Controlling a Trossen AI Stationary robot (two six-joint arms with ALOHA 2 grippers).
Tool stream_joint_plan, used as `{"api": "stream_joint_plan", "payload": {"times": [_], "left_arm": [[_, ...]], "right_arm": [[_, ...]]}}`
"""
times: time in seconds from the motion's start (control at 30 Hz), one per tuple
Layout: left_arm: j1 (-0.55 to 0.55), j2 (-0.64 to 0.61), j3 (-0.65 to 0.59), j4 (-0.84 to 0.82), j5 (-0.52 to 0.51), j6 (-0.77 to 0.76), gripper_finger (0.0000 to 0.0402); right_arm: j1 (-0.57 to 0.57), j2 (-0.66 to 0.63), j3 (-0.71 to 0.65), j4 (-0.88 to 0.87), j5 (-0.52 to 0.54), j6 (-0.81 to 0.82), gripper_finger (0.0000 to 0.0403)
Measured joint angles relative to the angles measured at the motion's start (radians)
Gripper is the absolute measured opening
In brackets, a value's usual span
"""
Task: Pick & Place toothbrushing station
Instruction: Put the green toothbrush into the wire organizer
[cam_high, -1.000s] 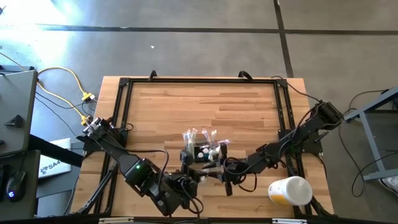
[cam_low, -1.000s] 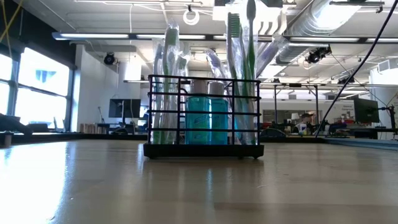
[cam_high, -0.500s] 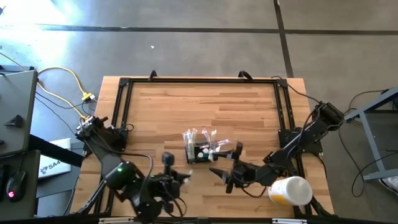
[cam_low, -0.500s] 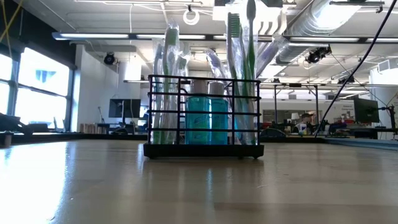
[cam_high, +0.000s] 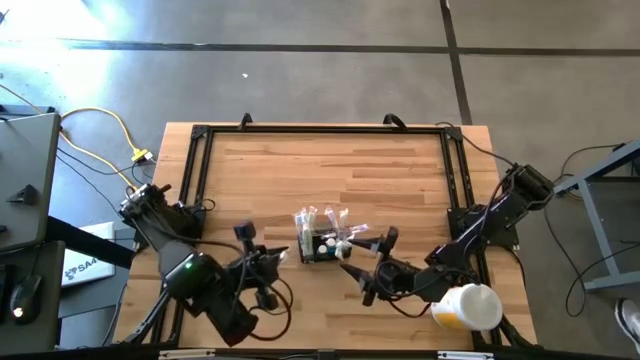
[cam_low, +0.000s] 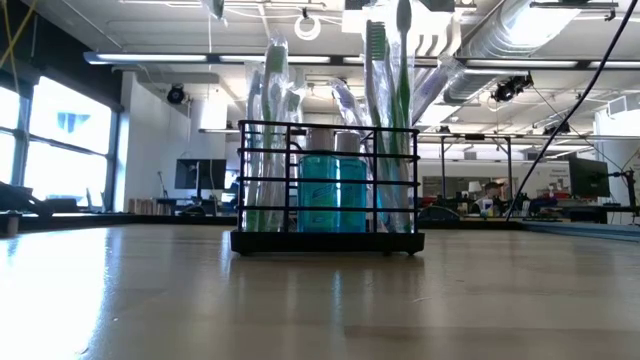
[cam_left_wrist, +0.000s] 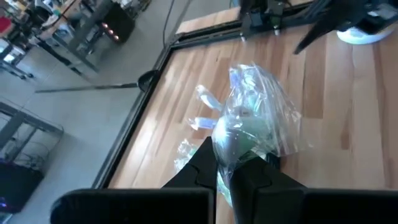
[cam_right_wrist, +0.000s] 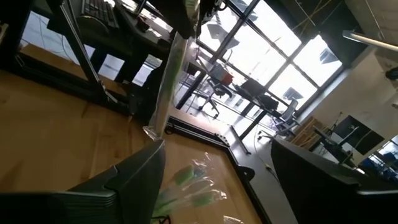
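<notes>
- On our left, the left claw (cam_high: 262, 262) is clamped on a toothbrush in a clear wrapper (cam_left_wrist: 252, 127), lifted off the counter (cam_high: 330, 170) just beside the toothbrushing station (cam_high: 322, 243). In the left wrist view the dark fingers (cam_left_wrist: 205, 165) pinch only the wrapped end. We judge that a thin, slippery hold, and the toothbrush could slide or swing out of line before it reaches the caddy.
- On our right, the right claw (cam_high: 372, 266) stands with jaws spread and nothing between them, close to the station's other side. Any stray sweep from here could knock the light wire box or catch the wrapped brushes leaning out of it.
- Between the two claws, the station sits on the near middle of the counter, upright in the low view (cam_low: 328, 190), already holding blue bottles (cam_low: 335, 193) and several wrapped brushes. We think the crowded compartments leave little room. A wrapper snagging on the wire rim could tip or drag the caddy.
- With both arms working this close around one small box, we see a risk of the claws meeting each other.
- Farther to the right, a white-and-yellow tub stands upright at the counter's near right corner, beside the right arm. A backward move of that arm could knock it off the edge.
</notes>
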Motion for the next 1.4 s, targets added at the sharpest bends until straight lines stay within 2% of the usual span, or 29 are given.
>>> {"api": "stream_joint_plan", "payload": {"times": [0.1,0.37,0.6,0.9,1.07,1.17,1.4], "left_arm": [[0.000,0.000,0.000,-0.004,0.001,-0.012,0.0008],[0.080,-0.001,-0.031,0.018,0.103,0.010,0.0008],[0.107,-0.006,-0.103,0.207,0.198,0.136,0.0008],[0.117,-0.030,-0.167,0.300,0.197,0.183,0.0008],[0.147,-0.084,-0.272,0.419,0.232,0.235,0.0008],[0.172,-0.140,-0.369,0.547,0.286,0.278,0.0008],[0.217,-0.262,-0.591,0.751,0.332,0.310,0.0007]], "right_arm": [[0.004,0.000,0.000,0.000,0.000,0.002,0.0286],[0.019,0.000,0.000,-0.001,-0.002,0.006,0.0286],[0.029,0.000,0.000,-0.002,-0.007,0.034,0.0286],[0.031,0.000,0.000,-0.002,-0.008,0.040,0.0286],[0.031,0.000,-0.001,-0.002,-0.011,0.051,0.0286],[0.031,0.000,-0.001,-0.002,-0.011,0.051,0.0286],[0.031,0.000,-0.001,-0.002,-0.011,0.051,0.0286]]}}
